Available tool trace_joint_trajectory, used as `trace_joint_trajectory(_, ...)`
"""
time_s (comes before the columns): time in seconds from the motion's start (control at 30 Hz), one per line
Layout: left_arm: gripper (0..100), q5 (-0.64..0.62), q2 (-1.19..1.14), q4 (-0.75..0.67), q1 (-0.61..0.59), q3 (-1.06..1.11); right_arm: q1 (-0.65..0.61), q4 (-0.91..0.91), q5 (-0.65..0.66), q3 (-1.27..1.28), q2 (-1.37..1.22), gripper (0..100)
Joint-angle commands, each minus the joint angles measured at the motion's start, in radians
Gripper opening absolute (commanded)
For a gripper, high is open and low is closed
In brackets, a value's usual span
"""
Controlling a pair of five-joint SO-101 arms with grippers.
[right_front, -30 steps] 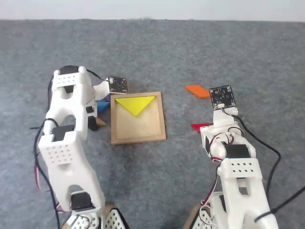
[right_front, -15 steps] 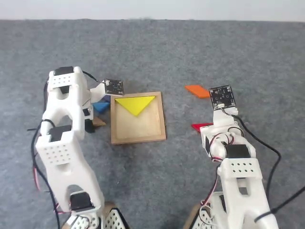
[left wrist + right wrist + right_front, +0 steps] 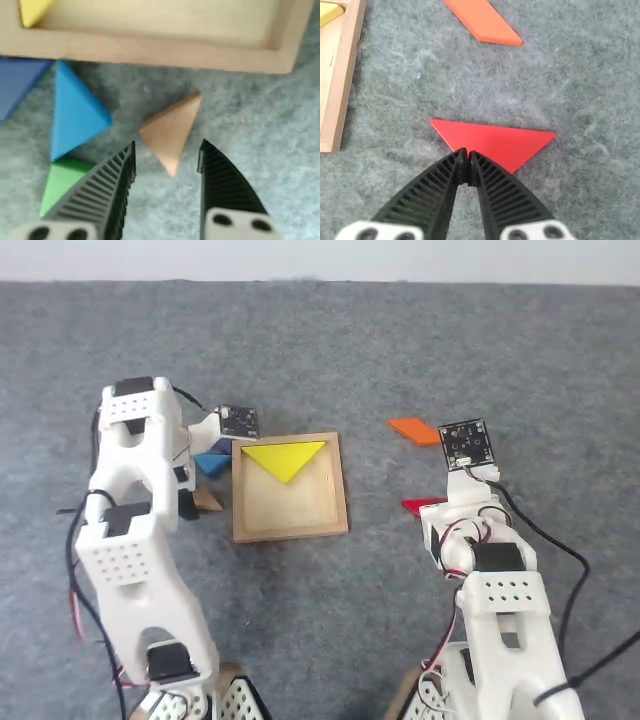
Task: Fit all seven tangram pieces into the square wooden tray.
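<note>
The square wooden tray [image 3: 290, 530] lies mid-table with a yellow triangle [image 3: 284, 458] in its far part. Left of the tray lie a blue triangle [image 3: 211, 463] and a tan triangle [image 3: 208, 499]. My left gripper [image 3: 167, 152] hangs open just over the tan triangle [image 3: 171, 129], whose tip lies between the fingers; a light blue triangle [image 3: 75, 116], a darker blue piece [image 3: 17, 82] and a green piece [image 3: 62, 180] lie beside it. My right gripper [image 3: 466, 162] is shut, its tips at the edge of the red triangle [image 3: 495, 141]. An orange parallelogram [image 3: 414, 430] lies beyond.
Grey carpet covers the table. Open room lies in front of the tray and between the two arms. The left arm [image 3: 135, 500] stands over the pieces left of the tray; the right arm's base [image 3: 500, 630] is at the front right.
The left arm has drawn its wrist a little leftwards, away from the tray's far left corner, uncovering more of the blue triangle. The right arm has kept still.
</note>
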State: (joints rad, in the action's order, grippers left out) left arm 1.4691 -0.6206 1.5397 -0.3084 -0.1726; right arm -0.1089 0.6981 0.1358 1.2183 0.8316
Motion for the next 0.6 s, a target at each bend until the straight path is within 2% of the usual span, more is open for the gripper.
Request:
trace_joint_trajectory(0.0, 20, 0.008, 0.012, -0.014, 0.058, -0.045, -0.002, -0.022, -0.002, -0.008, 0.039, 0.9)
trace_joint_trajectory(0.17, 21, -0.054, 0.008, -0.094, 0.097, -0.047, -0.002, -0.022, -0.002, -0.008, 0.039, 0.9)
trace_joint_trajectory(0.57, 23, -0.057, 0.008, -0.071, 0.052, -0.045, -0.002, -0.021, -0.002, -0.008, 0.044, 0.9)
